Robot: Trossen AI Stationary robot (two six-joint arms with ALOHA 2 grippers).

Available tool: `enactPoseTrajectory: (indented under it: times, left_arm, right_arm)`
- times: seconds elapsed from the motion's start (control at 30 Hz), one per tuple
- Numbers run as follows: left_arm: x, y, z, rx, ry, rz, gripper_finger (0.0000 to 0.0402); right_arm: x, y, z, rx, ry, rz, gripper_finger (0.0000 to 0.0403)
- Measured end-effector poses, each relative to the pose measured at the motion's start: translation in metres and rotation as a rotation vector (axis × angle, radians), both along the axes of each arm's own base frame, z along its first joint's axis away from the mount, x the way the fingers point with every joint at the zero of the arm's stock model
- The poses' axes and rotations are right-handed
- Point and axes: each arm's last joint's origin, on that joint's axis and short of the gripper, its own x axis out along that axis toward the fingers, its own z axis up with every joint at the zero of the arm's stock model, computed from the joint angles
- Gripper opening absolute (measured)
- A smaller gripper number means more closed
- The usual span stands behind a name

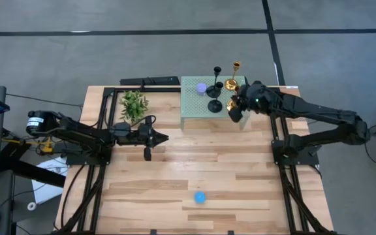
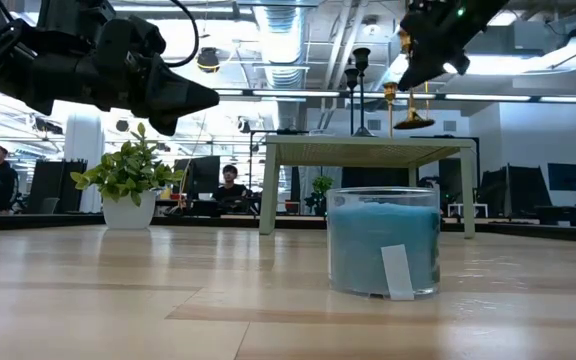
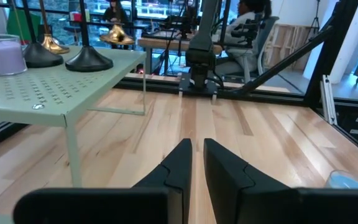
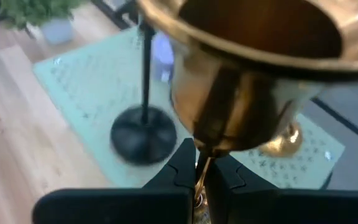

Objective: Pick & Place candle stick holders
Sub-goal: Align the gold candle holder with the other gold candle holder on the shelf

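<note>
From above, my right gripper [image 1: 235, 108] sits at the right edge of the small green table [image 1: 191, 108], pinched on a gold candle stick holder [image 1: 232, 103], while two black holders [image 1: 215, 104] and a second gold holder [image 1: 235, 67] stand on the tabletop, and my left gripper [image 1: 150, 138] waits over the wood beside the potted plant [image 1: 134, 104]. At table level, the held gold piece [image 2: 411, 120] hangs tilted just above the green table's surface [image 2: 368, 147], a blue jar [image 2: 383, 240] in front; my left wrist view shows my fingers [image 3: 180, 165] nearly together with nothing between them, the black bases [image 3: 89, 59] ahead; my right wrist view shows my fingers [image 4: 182, 163] clamped on the gold stem [image 4: 211, 127], one black holder [image 4: 143, 130] beyond.
</note>
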Motion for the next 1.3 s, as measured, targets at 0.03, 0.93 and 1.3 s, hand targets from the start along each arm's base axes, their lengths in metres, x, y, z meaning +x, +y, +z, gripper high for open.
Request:
enactPoseTrajectory:
  times: [0.03,0.93,1.3]
  left_arm:
    - [0.0,0.0,0.0,0.0,0.0,0.0,0.0042]
    - [0.0,0.0,0.001,0.0,-0.007,0.0,0.0042]
    - [0.0,0.0,0.001,0.001,-0.007,0.0,0.0042]
  right_arm:
    - [0.0,-0.004,-0.001,-0.003,-0.023,0.002,0.0001]
    - [0.003,-0.071,-0.025,0.107,-0.016,-0.023,0.0001]
    - [-0.005,-0.065,-0.028,0.142,0.042,-0.027,0.007]
